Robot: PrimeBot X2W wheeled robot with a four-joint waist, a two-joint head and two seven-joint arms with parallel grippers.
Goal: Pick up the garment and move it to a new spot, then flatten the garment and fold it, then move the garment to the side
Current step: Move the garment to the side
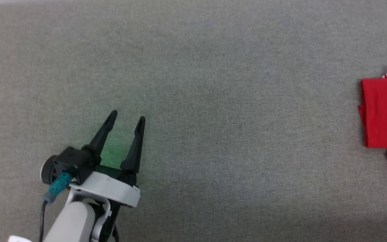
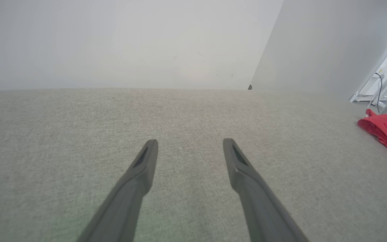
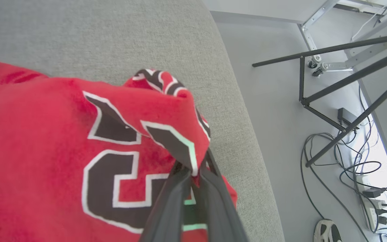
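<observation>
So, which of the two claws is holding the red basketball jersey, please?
The right claw, shut on the red basketball jersey; the left claw is open and empty.

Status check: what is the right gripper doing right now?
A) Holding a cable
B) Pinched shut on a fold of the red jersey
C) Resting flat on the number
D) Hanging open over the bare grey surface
B: the right gripper has its fingers closed on a raised fold of the red jersey.
</observation>
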